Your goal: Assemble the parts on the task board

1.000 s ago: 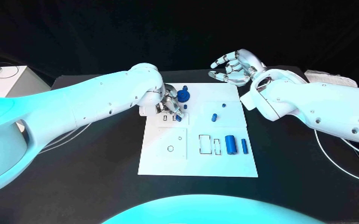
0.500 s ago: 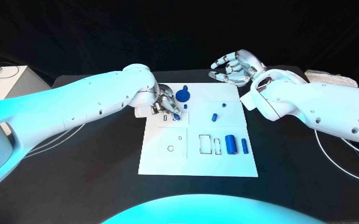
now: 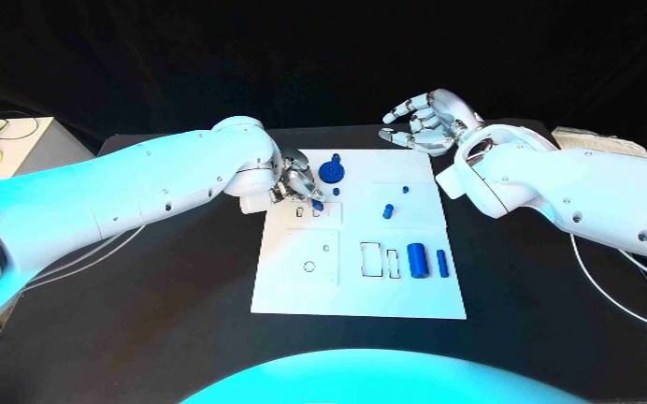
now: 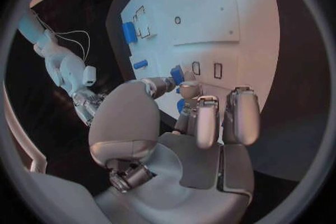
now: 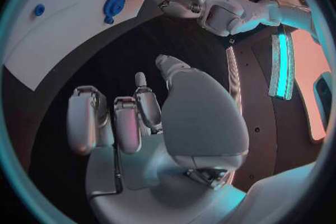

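The white task board (image 3: pixel 357 278) is seen in the middle of the black desk (image 3: pixel 162 329). Nearest on it, two blue cylinders (image 3: pixel 417 260) lie side by side beside rectangular slots. Farther back, a small blue peg (image 3: pixel 387 209) lies loose. At the board's left rear, the left robot hand (image 3: pixel 299 185) appears clamped on a small blue part (image 3: pixel 317 205); since a second ago it has shifted only slightly. A round blue gear (image 3: pixel 332 174) stands just behind. The right robot hand (image 3: pixel 424 122) is held raised beyond the board, fingers curled apart, holding nothing.
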